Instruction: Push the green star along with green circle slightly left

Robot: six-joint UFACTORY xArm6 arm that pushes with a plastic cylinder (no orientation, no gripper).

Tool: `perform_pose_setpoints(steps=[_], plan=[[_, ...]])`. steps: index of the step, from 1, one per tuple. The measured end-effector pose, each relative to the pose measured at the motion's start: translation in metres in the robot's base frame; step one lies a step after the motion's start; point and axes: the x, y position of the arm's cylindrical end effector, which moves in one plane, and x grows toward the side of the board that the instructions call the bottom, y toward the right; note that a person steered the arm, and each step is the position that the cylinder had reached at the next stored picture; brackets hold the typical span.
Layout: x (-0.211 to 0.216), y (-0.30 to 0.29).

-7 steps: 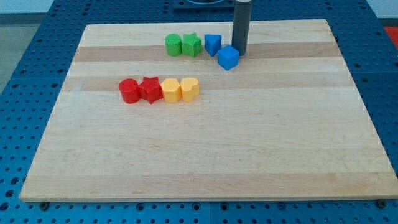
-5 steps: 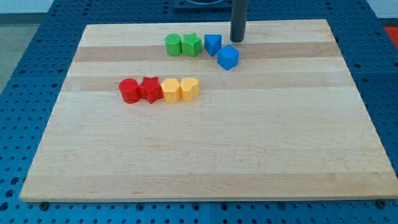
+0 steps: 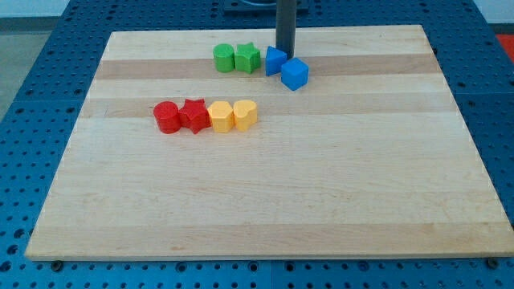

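Here, my tip (image 3: 285, 53) stands near the view's top edge of the wooden desk (image 3: 265, 209), just behind the blue block (image 3: 275, 59) on its right side, and appears to touch it or nearly so. My arm carries no pincer, only the rod, so there is no open or closed state for me to tell.

The green star (image 3: 248, 58) sits in the upper row, touching or just beside the green circle (image 3: 224, 58) on its left. The blue block, whose shape I cannot make out exactly, lies just beside the star on its right, between the star and my tip. A blue cube (image 3: 295, 74) rests slightly lower and to the right, touching or nearly touching that blue block's lower right corner.

A second row lies well apart, toward the view's bottom left: a red circle (image 3: 167, 117), a red star (image 3: 193, 116), a yellow block (image 3: 245, 115) with angled sides and a yellow heart, packed side by side.

To the left of the green circle the desk runs bare up to its left edge. The green pair is near the top edge, with a narrow strip of desk behind it. The lower half of the desk holds nothing but wood grain.
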Motion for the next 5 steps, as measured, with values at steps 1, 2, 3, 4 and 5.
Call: perform_pose_setpoints(steps=[1,2,3,4,5], plan=[[0.000,-0.020],[0.003,-0.026],[0.003,-0.036],[0.003,-0.054],[0.003,-0.073]])
